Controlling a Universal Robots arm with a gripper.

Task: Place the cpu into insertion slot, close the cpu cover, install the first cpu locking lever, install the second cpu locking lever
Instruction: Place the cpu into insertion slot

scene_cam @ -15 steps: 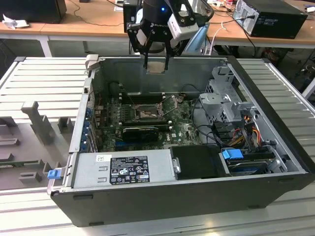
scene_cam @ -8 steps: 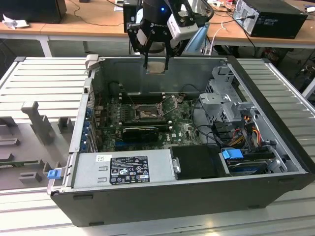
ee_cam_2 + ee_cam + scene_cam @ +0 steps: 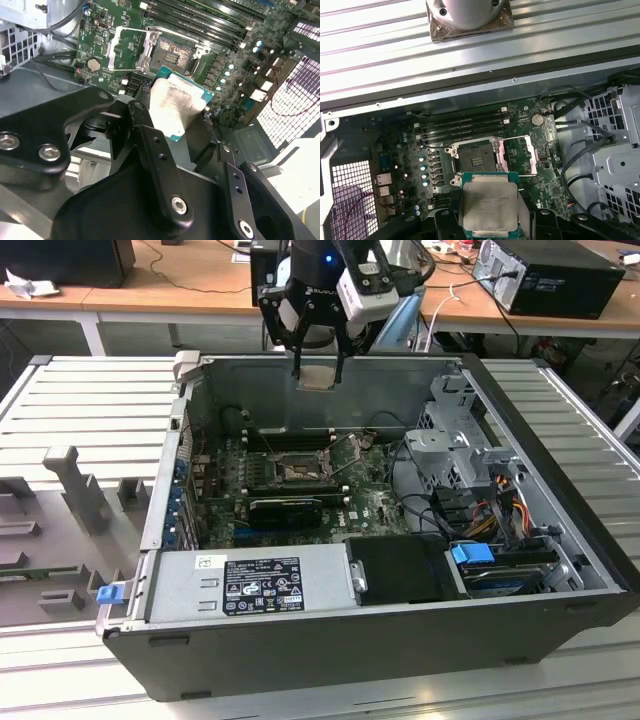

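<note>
Ribbed grey metal table (image 3: 70,400) carried an open computer case (image 3: 400,640), with wooden benches (image 3: 180,295) behind it; the gripper (image 3: 318,368) hung above the case near its far wall; its two black fingers (image 3: 150,145) were closed in to the width of the cpu (image 3: 488,205) and clamped on its opposite edges; the cpu lay flat between the fingertips with its dull silver top facing up, held in the air and touching nothing else; below the gripper and well apart from it lay the green motherboard (image 3: 370,505); on that board, beneath and a little ahead of the held chip, the socket (image 3: 476,159) stood bare, its dark square bed exposed; the cpu cover (image 3: 144,50) was swung open on its hinge, tilted up beside the socket rather than lying over it; beyond the socket from the gripper ran the long dark memory slots (image 3: 465,125), parallel to one another.
</note>
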